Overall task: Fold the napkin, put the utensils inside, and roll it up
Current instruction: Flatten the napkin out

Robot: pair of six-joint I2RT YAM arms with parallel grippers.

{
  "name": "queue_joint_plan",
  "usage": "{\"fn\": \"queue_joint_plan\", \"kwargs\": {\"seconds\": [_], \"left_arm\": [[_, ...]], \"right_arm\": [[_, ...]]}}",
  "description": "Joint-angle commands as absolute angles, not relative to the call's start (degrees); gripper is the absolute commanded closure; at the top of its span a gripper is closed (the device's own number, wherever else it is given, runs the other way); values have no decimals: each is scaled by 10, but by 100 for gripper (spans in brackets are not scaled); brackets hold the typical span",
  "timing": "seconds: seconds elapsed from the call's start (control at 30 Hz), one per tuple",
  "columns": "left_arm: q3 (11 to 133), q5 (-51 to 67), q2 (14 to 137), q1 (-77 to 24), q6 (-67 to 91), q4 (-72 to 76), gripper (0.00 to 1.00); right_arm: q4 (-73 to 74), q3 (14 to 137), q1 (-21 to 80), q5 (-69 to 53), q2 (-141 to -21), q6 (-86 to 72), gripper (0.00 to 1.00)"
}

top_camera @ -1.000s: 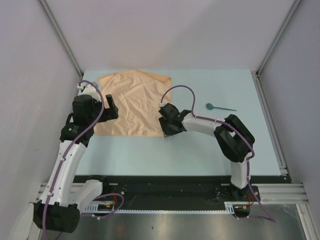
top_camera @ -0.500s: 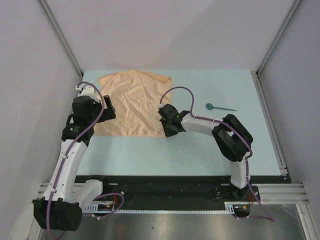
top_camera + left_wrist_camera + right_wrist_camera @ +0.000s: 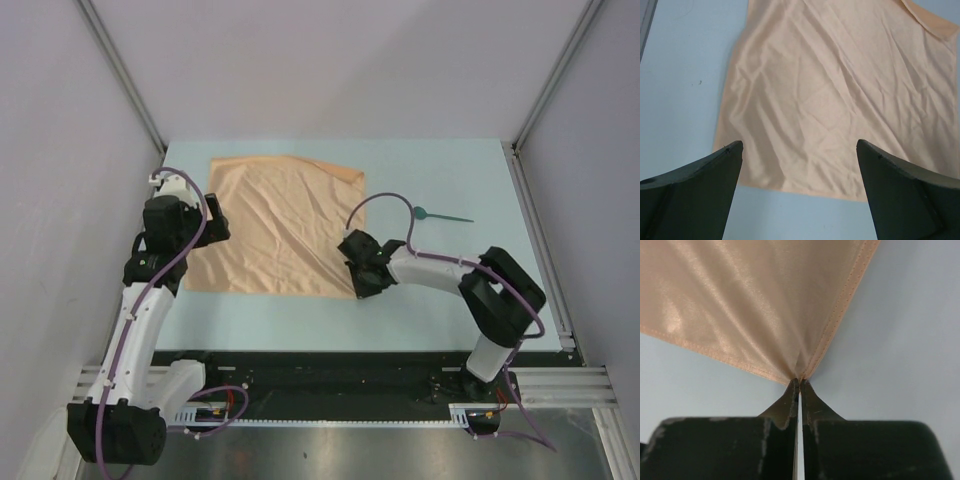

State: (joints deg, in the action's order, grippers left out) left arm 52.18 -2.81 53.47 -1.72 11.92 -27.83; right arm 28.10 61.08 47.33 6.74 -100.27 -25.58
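Observation:
The peach-orange napkin [image 3: 275, 225] lies spread over the left half of the pale blue table [image 3: 430, 310], its far right corner folded over. My right gripper [image 3: 358, 291] is shut on the napkin's near right corner [image 3: 799, 374], and the cloth runs taut away from the pinched tip. My left gripper [image 3: 799, 150] stands wide open over the napkin's [image 3: 840, 85] left edge, nothing between its fingers [image 3: 700, 180]. A dark teal spoon-like utensil [image 3: 440, 215] rests on the table to the right of the cloth, partly behind the right arm's cable.
Grey walls with metal posts enclose the table on three sides. A black rail [image 3: 330, 375] with the arm bases runs along the near edge. The right arm's purple cable [image 3: 375, 205] arcs above the cloth's right edge.
My right gripper closed on the napkin's near right corner and pulled it right and toward the near edge, spreading the cloth flatter and wider. The left gripper stayed open and barely shifted.

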Motion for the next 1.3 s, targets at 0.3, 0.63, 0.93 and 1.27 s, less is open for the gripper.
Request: {"fn": "queue_joint_plan", "kwargs": {"seconds": [0.3, 0.63, 0.93, 1.27], "left_arm": [[519, -10, 524, -11, 111, -257, 0], [507, -4, 532, -11, 101, -250, 0], [505, -9, 556, -11, 93, -253, 0], [505, -16, 577, -11, 90, -255, 0]], "right_arm": [[505, 615, 505, 70, -836, -336, 48], [339, 824, 313, 10, -1017, -173, 30], [278, 984, 214, -50, -1217, -155, 28], [157, 968, 176, -121, -1269, -222, 34]]}}
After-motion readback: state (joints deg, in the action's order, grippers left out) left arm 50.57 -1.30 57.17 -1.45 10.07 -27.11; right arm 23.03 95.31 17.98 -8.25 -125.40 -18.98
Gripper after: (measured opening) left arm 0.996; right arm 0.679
